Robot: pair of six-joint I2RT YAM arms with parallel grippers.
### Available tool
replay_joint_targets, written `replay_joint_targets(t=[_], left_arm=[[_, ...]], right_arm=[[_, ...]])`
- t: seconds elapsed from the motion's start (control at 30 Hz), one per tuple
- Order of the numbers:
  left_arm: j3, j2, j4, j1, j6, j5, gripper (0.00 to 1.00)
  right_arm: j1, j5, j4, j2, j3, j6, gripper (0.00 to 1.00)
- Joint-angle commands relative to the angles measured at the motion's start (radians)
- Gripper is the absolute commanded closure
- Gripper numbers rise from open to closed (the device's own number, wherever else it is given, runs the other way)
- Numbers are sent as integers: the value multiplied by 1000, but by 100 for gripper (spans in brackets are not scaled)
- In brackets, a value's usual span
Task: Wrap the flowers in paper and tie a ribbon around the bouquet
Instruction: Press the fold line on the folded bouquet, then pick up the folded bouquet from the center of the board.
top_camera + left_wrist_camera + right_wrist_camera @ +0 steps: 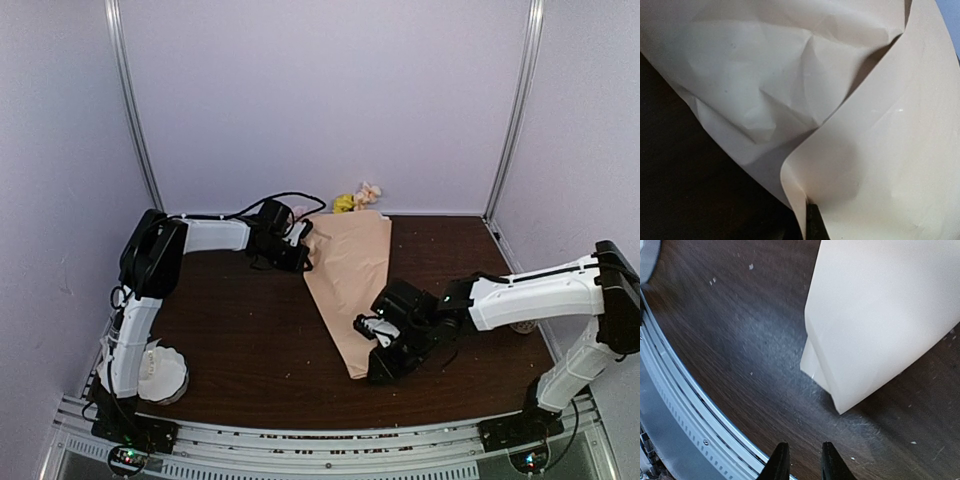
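On the dark brown counter point(230, 330): a bouquet point(345, 270), a peach-pink paper cone, is laid flat. Its wide mouth is turned to 12 o'clock and its narrow tail to 6 o'clock. Small yellow and pale pink blossoms point(356, 198) are seen at the mouth.
Left pincer point(300, 262): closed at the cone's 10 o'clock edge. In its wrist view a curled paper edge is seen running down to a dark finger point(812, 225), so a pinch on the bouquet's paper is judged.
Right pincer point(802, 456): a narrow gap is left between its jaws and nothing is held. The tail tip is seen ahead at 1 o'clock in its wrist view, near but apart.
Handling: the paper is judged thin, light, easily creased and likely to spring open. The stems inside are judged fragile.
Where to hold: the narrow tail end, where the layers overlap, is judged best.
Ribbon: not seen in any view.
Around: a white scalloped round bowl point(160, 375) is set at 8 o'clock, well apart from the cone. A grey metal rail point(670, 405) is seen near the right pincer.
In the way: nothing is seen between the right pincer and the tail.
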Motion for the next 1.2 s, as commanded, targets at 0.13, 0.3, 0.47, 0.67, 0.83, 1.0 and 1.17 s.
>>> replay_joint_targets(t=[0.13,0.3,0.47,0.67,0.83,1.0,1.17], left_arm=[[27,16,4,15,16,2,100],[25,16,5,16,16,3,100],[25,16,3,17,16,4,100],[25,16,4,16,8,0,100],[27,16,0,17,8,1,100],[27,16,0,18,7,3,100],[32,19,-18,24,-21,24,100]], right_arm=[[-214,-43,184,-75,-69,174,62],[-342,-37,337,-32,-85,250,1],[-433,-91,505,68,-63,290,2],[-496,-156,678,226,-15,364,20],[-507,-220,806,291,4,422,38],[-507,-231,809,313,24,424,59],[-508,-230,811,307,12,422,81]])
